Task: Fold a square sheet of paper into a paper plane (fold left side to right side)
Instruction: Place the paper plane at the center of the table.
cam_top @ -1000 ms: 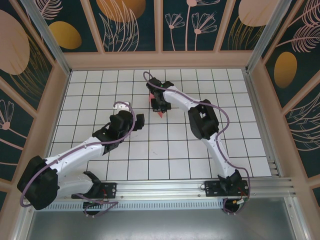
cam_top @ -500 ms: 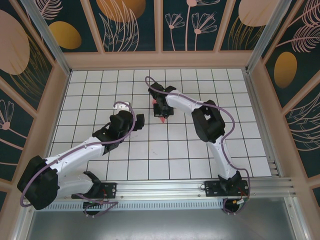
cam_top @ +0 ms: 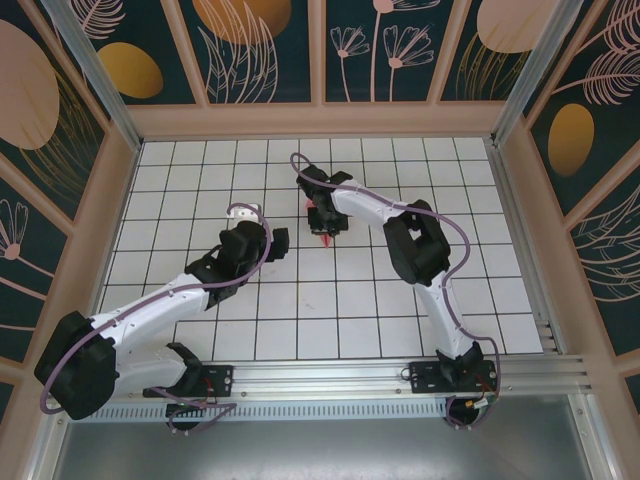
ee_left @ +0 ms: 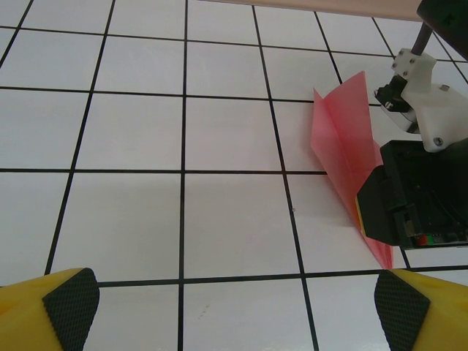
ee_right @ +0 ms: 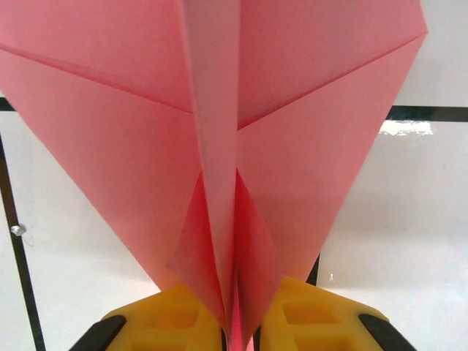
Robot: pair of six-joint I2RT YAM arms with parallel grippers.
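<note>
**A:** The left gripper, how is it sitting?

**B:** It is hanging over the table just left of the middle, pointing toward the far right. Its jaws are standing spread wide. The black pads are showing at the two bottom corners of the wrist view, with white tiles and black grid lines lying between them.

**A:** Is it touching anything?

**B:** No, it is staying apart from the paper, which is standing off to its right.

**A:** And further right?

**B:** The paper plane is standing on edge near the middle of the table, slightly toward the far edge. It is salmon pink and creased, and it is tapering to a point. From the left wrist it is showing as an upright pink blade, with the right arm's black and white body directly behind it.

**A:** What is the right gripper doing?

**B:** It is reaching in from the near right and pinching the plane. In its own camera the yellow fingers are pressing close together, with the folded spine running down into the slit between them. The two creased wings are fanning out above.

**A:** Is the plane resting on the table?

**B:** I cannot tell. Its lower point is coming very close to the tiles, but the gripper body is hiding the contact.
</note>
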